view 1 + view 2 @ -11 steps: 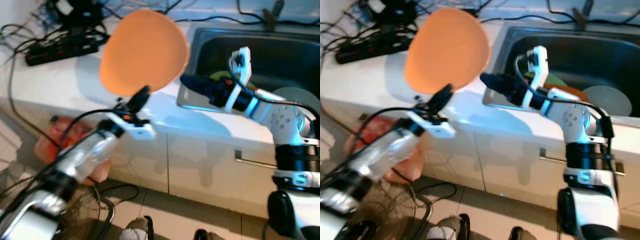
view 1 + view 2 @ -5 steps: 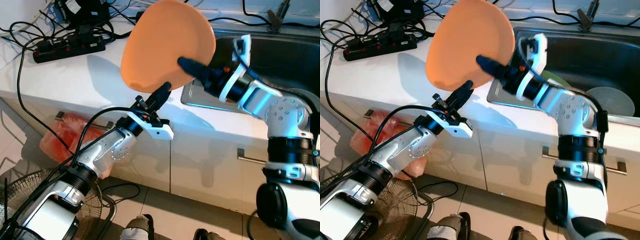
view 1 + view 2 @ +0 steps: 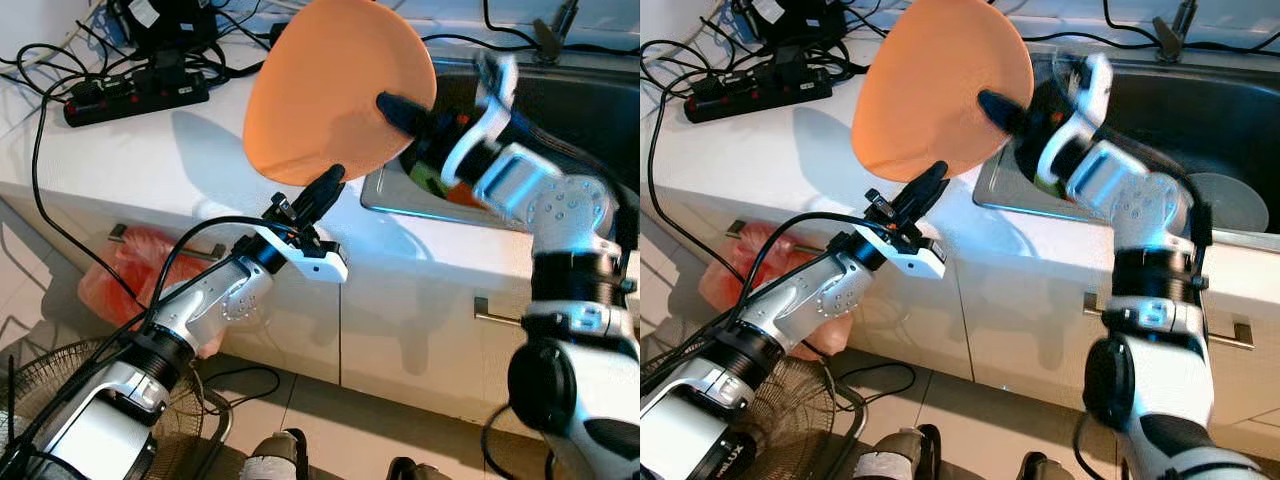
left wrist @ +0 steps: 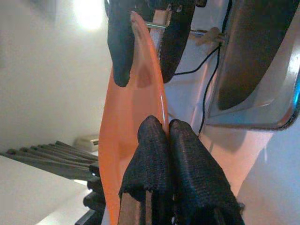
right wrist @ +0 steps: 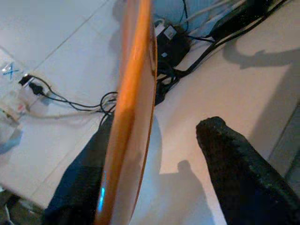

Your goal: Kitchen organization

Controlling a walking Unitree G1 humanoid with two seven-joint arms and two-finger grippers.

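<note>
Orange plate (image 3: 335, 90), smooth and round, stands on edge above the tabletop (image 3: 150, 150); left gripper (image 4: 161, 140) pinches its rim, right gripper (image 5: 154, 154) straddles it open, blurred.

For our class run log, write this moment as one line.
left gripper: shut on orange plate rim | right gripper: open, straddling plate's far edge | plate: upright above counter beside sink

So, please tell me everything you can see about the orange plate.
The orange plate is round, shallow, plain and looks like matte plastic. It is held upright in the air above the white counter, beside the sink. The left claw is shut on its lower rim. The right claw straddles its other edge, fingers open, one on each side.
</note>
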